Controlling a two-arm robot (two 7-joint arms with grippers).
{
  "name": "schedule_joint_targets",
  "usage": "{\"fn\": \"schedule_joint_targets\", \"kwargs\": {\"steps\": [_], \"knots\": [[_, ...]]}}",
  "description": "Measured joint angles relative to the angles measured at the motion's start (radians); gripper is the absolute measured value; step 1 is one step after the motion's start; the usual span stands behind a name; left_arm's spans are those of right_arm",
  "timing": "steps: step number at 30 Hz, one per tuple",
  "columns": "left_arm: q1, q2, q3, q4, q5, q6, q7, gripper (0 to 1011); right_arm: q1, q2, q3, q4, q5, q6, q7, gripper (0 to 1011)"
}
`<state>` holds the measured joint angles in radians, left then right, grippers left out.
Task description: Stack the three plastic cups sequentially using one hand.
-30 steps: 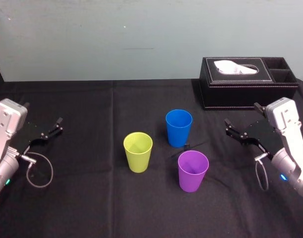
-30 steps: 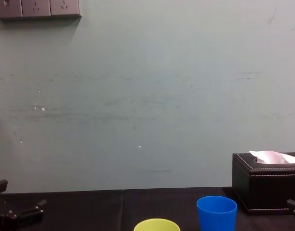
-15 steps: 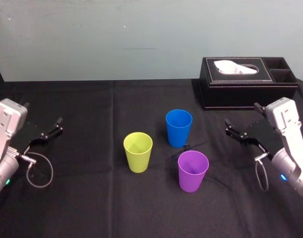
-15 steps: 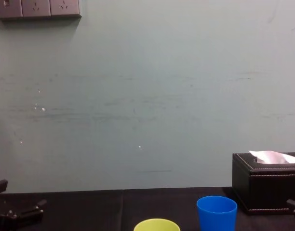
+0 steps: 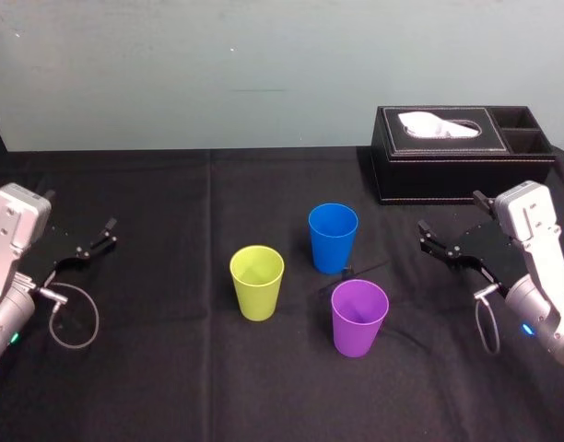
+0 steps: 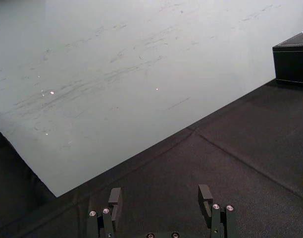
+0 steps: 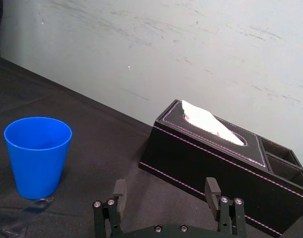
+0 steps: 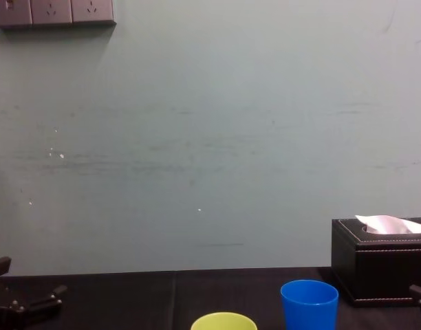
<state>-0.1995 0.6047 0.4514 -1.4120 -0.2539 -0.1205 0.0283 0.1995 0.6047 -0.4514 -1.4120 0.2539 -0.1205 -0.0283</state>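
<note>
Left gripper [image 6: 160, 192]: far left of the black table cloth [image 5: 171, 368], low over it, well apart from the cups. Jaws spread wide, nothing between them. Silver-grey arm behind it at the left edge, a cable loop [image 5: 76, 318] hanging beside it

Yellow-green cup [image 5: 257, 282]: upright, mouth up, left of table centre. Leftmost of the three. Stands alone and looks empty

Blue cup [image 5: 333, 238]: upright, mouth up, right of the yellow-green one and a little farther back. Near it, but not touching. Its rim also shows low in the chest view, with the yellow-green rim to its left

Purple cup [image 5: 359, 318]: upright, mouth up, nearest of the three to the robot. It sits just right of the blue cup's line and nearer. A clear gap separates it from both others. No cup is nested in another

Black tissue box [image 5: 462, 155]: far right of the table, against the pale wall [image 5: 217, 74]. White tissue [image 5: 437, 124] poking from the top slot, with open compartments at its right end

Right gripper [image 7: 165, 184]: right side of the table, low, nearer than the box and right of the purple cup, well apart from all cups. Jaws spread wide, gripping nothing
</note>
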Motion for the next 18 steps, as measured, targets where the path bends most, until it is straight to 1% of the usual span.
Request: {"fn": "schedule_joint_targets", "kwargs": {"steps": [18], "knots": [[0.000,0.000,0.000,0.000,0.000,0.000,0.000,1010,0.000,-0.002,0.001,0.000,-0.004,0.005,0.000,1004]]}}
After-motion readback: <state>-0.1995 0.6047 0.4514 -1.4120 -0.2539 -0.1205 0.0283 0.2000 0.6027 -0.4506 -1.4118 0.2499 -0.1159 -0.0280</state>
